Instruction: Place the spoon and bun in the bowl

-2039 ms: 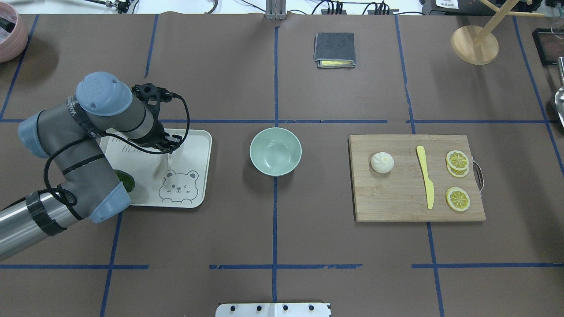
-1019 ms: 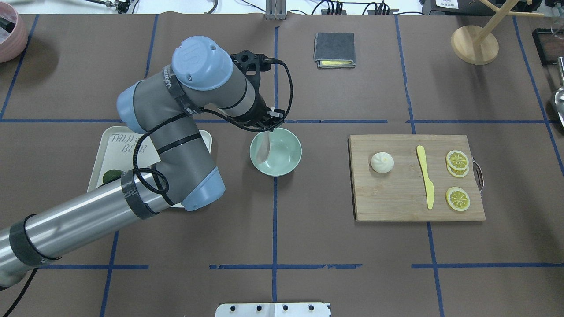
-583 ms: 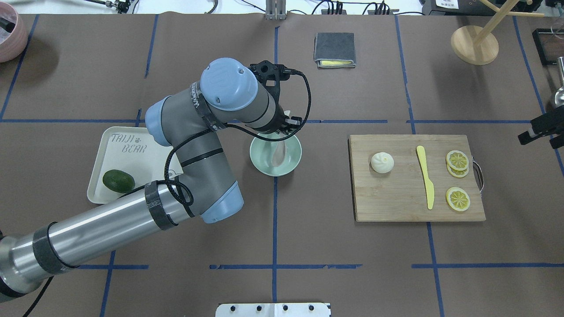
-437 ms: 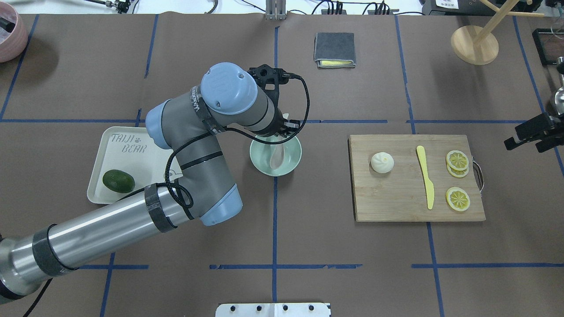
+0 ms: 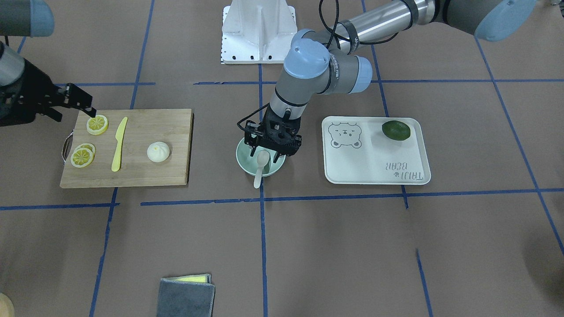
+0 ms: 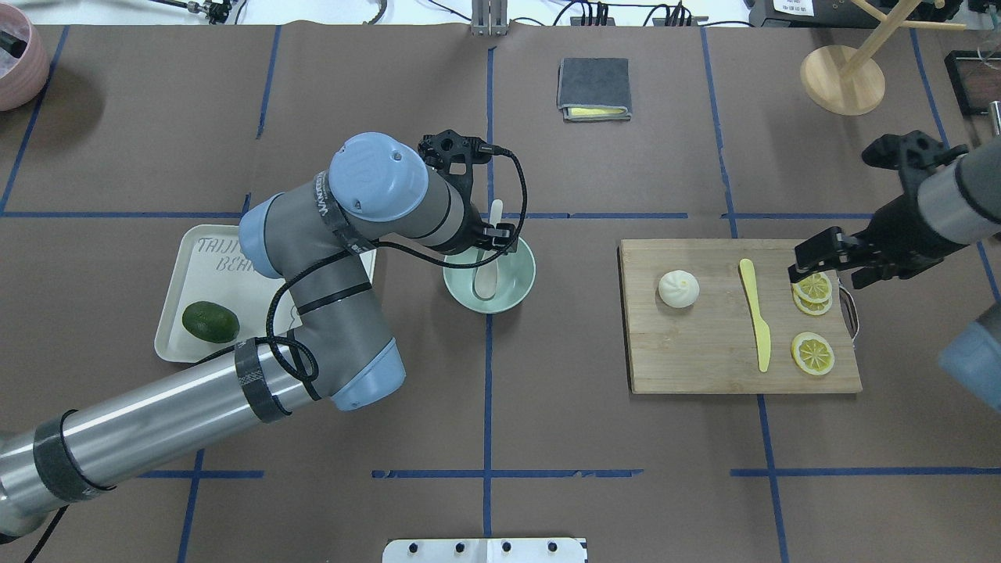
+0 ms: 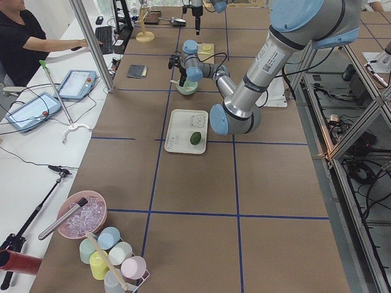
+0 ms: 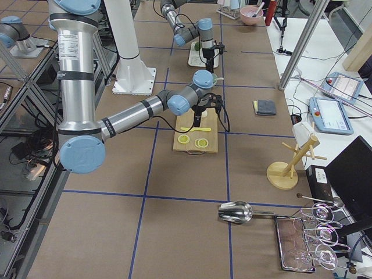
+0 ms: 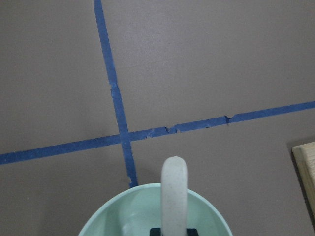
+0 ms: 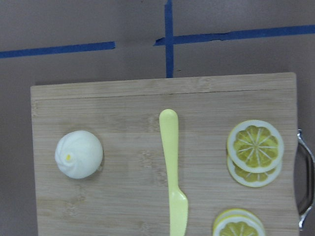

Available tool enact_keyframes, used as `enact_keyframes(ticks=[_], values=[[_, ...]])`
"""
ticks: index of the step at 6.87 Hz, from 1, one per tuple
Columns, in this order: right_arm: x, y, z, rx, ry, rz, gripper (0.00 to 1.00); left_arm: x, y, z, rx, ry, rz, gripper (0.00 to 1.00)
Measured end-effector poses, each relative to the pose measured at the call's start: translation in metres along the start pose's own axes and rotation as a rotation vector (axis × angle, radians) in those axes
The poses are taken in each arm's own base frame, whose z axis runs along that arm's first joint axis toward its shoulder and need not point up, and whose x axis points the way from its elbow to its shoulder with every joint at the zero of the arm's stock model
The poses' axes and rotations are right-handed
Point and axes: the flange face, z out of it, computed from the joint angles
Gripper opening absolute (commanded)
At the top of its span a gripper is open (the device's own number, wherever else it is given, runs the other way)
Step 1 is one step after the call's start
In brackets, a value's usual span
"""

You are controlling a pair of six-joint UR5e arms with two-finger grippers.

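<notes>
— Where to start on the bench (image 6: 547, 407)?
— With the wooden cutting board (image 6: 704, 360), on the right arm's side, then the mint bowl (image 6: 522, 295) at mid-bench. Already inside: the soup spoon (image 6: 486, 283), scoop down in the bowl, handle propped over the far rim.
— And the bun (image 6: 678, 288)?
— Sitting at the board's bowl-side end, across the yellow knife (image 6: 755, 313) from the right claw (image 6: 815, 258), toward the robot's left. Somewhat nearer the right arm than the other. Round, so no long axis to line up with.
— Grip?
— Right claw above the lemon slices (image 6: 813, 291), parted, holding nothing. Over the bowl, the left claw (image 5: 268, 152), parted either side of the spoon, apparently not pinching it.
</notes>
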Motion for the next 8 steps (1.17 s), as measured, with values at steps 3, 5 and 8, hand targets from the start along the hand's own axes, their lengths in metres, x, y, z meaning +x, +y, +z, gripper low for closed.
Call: enact_keyframes(ticks=[3,5,8], values=[[-0.094,0.015,0.064,0.093,0.052,0.051,0.98,-0.032,-0.006,-0.039,0.032,-0.016,0.001,0.93],[-0.128,0.004,0.092,0.158,0.082,0.044,0.91,-0.083,0.002,-0.076,0.034,-0.083,0.076,0.92],[-0.14,-0.003,0.116,0.184,0.121,0.037,0.4,-0.104,0.004,-0.097,0.041,-0.11,0.105,0.93]])
